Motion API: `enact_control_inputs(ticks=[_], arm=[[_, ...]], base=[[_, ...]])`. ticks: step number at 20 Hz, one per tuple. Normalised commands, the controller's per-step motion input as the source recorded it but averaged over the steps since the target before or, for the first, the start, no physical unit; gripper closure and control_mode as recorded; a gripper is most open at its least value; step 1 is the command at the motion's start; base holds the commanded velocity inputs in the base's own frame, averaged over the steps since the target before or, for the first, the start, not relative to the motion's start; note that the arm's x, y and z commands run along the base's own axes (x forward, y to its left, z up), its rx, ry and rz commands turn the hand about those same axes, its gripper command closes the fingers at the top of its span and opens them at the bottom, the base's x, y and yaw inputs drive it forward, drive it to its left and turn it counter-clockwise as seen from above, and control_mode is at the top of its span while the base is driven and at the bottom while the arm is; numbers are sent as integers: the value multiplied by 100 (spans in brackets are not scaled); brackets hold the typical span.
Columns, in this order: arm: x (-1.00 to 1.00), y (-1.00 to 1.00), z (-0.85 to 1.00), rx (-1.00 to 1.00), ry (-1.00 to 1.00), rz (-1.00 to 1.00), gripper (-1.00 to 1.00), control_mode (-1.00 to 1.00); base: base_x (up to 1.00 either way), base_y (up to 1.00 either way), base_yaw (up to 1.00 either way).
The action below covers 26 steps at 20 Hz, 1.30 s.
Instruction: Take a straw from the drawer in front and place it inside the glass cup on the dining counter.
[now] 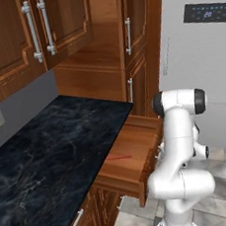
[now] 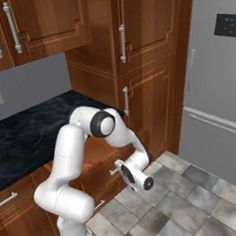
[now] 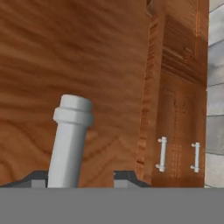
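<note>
- Kitchen of reddish-brown cabinets (image 1: 74, 20), with a grey tiled floor (image 2: 195, 199) and a black veined desk (image 1: 50, 152) filling the 9 o'clock side of the left base view.
- Found the drawer (image 1: 134, 132) pulled partly out from under the desk's edge, at about 4 o'clock of the desk; judged the opening step still under way.
- Saw the straw (image 1: 120, 157) lying flat on the drawer's lighter floor, roughly mid-drawer, untouched and well apart from the pincer.
- Placed the pincer (image 3: 81, 178) low at the drawer's outer front. Its tips rose at 6 o'clock of the hand view, on either side of a silver bar handle (image 3: 70, 135) running up toward 12 o'clock.
- Noted the jaws partly spread, with the handle near one tip and a visible gap to the other; could not tell whether the handle was actually pinched or only straddled.
- Counted as left to do: finishing the pull, letting go of the handle, lifting up over the drawer's front edge, reaching down to the straw, and pinching it.
- Counted as further left: carrying the straw to the glass cup on the dining counter and dropping it in upright. Could not tell whether the black desk here was that counter.
- Judged the task early overall, with access only partly gained and nothing picked up yet.
</note>
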Motion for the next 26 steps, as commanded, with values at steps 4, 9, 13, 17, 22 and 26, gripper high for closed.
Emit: enact_control_inputs(ticks=[4, 9, 13, 17, 22, 26], arm=[[-46, -100, -12, -11, 7, -17, 100, -100], [-41, -100, -16, -11, 9, -18, 100, -100], [-33, -100, -23, -10, 10, -18, 100, -100], [-29, -100, -25, -9, 12, -17, 100, -100], [-12, -97, -14, -11, 15, -17, -100, -100], [0, -64, 54, 0, 10, -4, -100, -100]], base=[[0, 0, 0], [0, 0, 0], [0, 0, 0], [0, 0, 0], [0, 0, 0], [0, 0, 0]])
